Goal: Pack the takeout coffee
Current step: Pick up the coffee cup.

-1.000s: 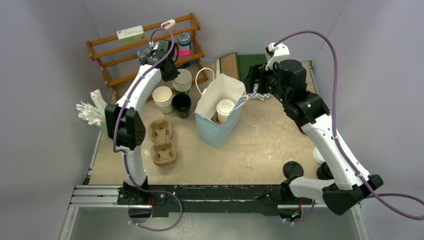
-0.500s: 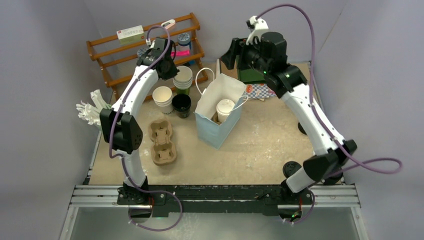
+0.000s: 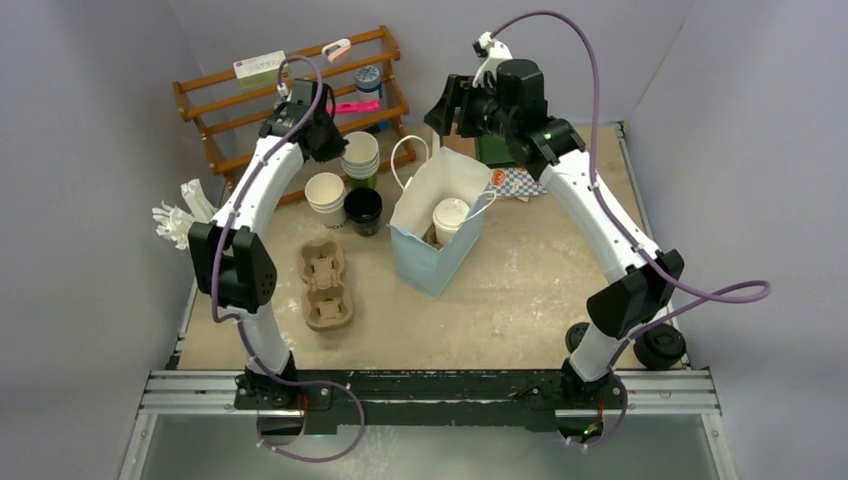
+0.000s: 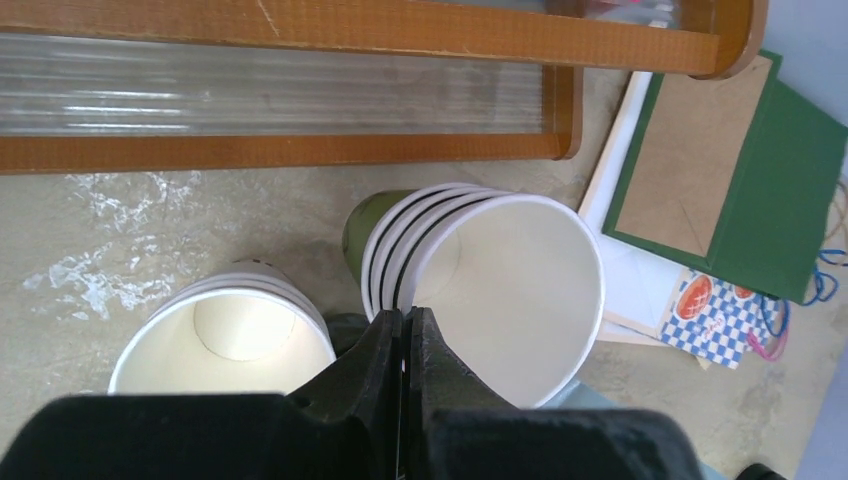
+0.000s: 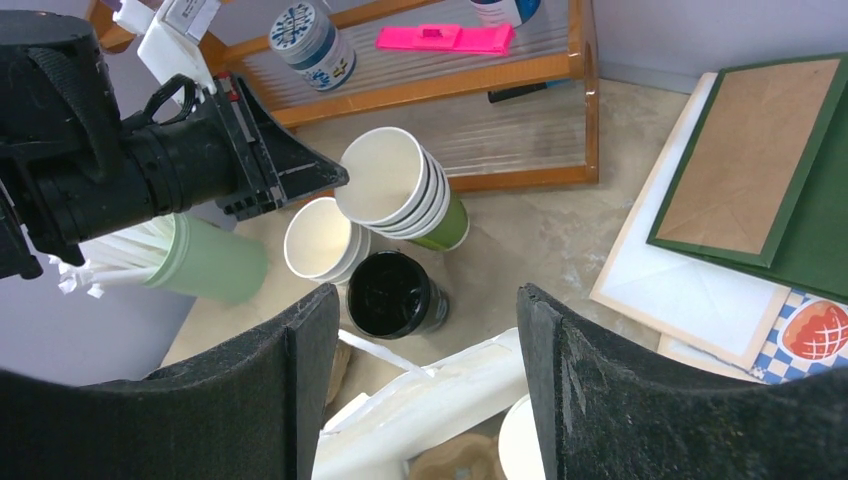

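The right gripper (image 5: 425, 292) has been swung from right of the paper bag (image 3: 425, 262) to behind it, jaws spread, nothing held. The white-lidded cup (image 3: 450, 212) is seen inside the bag; the black cup (image 3: 363, 208) is left standing left of it, probably next. The left gripper (image 4: 405, 325) is kept clenched further left.

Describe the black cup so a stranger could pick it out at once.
Find the wooden rack at the back left of the table; a cluster of paper cups stands just in front of it. The black cup is the one nearest the open paper bag, beside a cream cup stack. It alone is dark; its neighbours are cream.
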